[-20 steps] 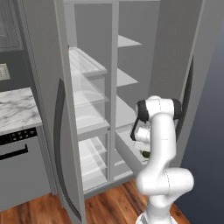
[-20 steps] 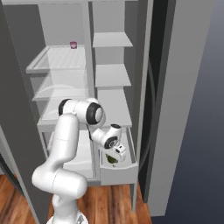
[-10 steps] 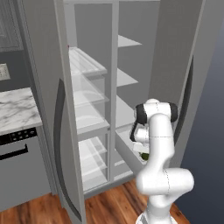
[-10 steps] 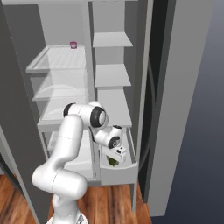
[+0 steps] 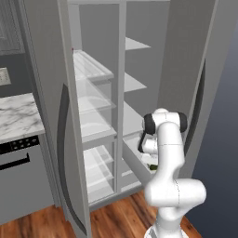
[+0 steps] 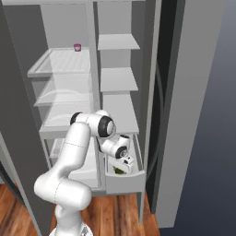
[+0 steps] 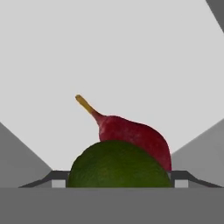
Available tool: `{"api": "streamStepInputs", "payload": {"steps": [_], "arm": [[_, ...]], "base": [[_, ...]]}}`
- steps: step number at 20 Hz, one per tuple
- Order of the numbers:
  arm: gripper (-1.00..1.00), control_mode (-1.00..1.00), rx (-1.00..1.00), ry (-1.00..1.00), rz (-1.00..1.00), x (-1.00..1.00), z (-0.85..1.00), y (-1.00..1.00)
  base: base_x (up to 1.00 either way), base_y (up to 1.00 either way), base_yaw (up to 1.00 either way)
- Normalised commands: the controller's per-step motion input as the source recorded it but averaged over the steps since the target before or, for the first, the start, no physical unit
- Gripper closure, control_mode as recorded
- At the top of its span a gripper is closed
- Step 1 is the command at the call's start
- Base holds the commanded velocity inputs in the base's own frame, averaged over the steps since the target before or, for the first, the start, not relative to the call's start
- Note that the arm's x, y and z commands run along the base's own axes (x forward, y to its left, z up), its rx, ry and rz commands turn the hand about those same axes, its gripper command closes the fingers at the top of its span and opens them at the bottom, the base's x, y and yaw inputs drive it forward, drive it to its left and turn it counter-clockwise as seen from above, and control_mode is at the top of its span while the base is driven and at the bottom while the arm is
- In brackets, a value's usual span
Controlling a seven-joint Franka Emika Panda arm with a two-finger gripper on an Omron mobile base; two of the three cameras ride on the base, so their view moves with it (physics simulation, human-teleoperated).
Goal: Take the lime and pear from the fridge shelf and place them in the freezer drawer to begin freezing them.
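Note:
My gripper (image 6: pixel 123 162) reaches down into the open freezer drawer (image 6: pixel 124 182), whose pale grey front also appears in the left base view (image 5: pixel 134 158). In the hand view the dark green lime (image 7: pixel 118 164) fills the gap between the two fingertips (image 7: pixel 57 177), so the gripper (image 7: pixel 119 177) is shut on the lime. Just behind it the dark red pear (image 7: pixel 135 133) lies on the drawer floor, its yellow stem pointing up and left. A patch of the green lime (image 6: pixel 120 171) shows under the hand. The translucent fridge shelf (image 6: pixel 60 62) is high on the left.
A small pink cup (image 6: pixel 77 46) stands at the back of the top translucent shelf. Both fridge doors are open, one (image 5: pixel 56 121) on the left and one (image 6: pixel 184 110) close to the drawer's right. A marble counter (image 5: pixel 16 116) lies left of the fridge.
The arm's elbow has shifted slightly right and down toward the drawer. The hand has stayed inside the drawer, with the lime still at its fingers.

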Motion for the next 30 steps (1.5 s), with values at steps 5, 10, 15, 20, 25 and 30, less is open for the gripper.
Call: {"api": "streamStepInputs", "payload": {"steps": [5,10,15,20,25,30], "arm": [[-1.0,-1.0,0.0,0.0,0.0,-0.17,-0.25,0.0],[-1.0,-1.0,0.0,0.0,0.0,-0.17,-0.01,0.0],[-1.0,-1.0,0.0,0.0,0.0,-0.02,0.0,0.0],[-1.0,-1.0,0.0,-0.03,0.0,0.0,0.27,0.0],[-1.0,-1.0,0.0,-0.1,0.0,-0.03,0.76,0.0],[-1.0,-1.0,0.0,-0.14,0.0,-0.24,0.72,0.01]], "base": [[0.0,0.0,0.0],[0.0,0.0,0.0],[0.0,0.0,0.0],[0.0,0.0,0.0],[0.0,0.0,0.0],[0.0,0.0,0.0]]}}
